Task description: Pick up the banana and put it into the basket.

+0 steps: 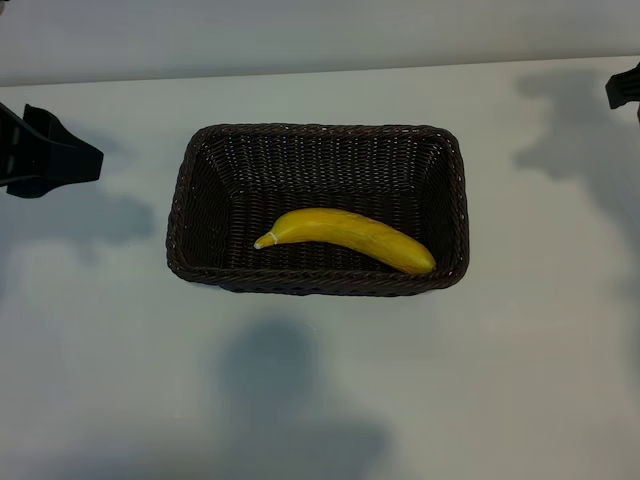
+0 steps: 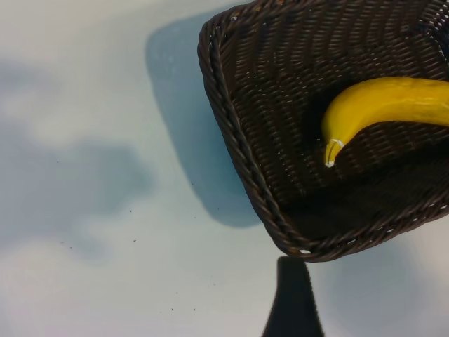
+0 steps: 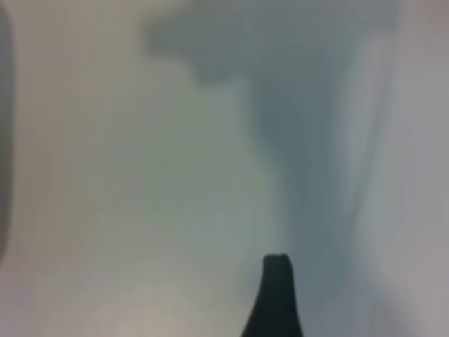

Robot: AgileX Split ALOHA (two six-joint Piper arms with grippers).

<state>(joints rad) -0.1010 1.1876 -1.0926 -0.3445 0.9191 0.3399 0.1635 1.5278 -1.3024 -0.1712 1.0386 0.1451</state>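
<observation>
The yellow banana (image 1: 350,238) lies inside the dark brown wicker basket (image 1: 180,215), along its near wall, with the stem tip pointing left. The left wrist view shows the banana (image 2: 382,105) resting on the floor of the basket (image 2: 231,140). My left gripper (image 1: 85,160) hangs at the table's left edge, well clear of the basket, open and empty; only one of its fingers (image 2: 293,302) shows in its wrist view. My right gripper (image 1: 625,88) sits at the far right edge, open over bare table, one of its fingers (image 3: 276,298) in view.
The white table (image 1: 320,400) stretches all around the basket, crossed by the arms' soft shadows. A pale wall runs along the back.
</observation>
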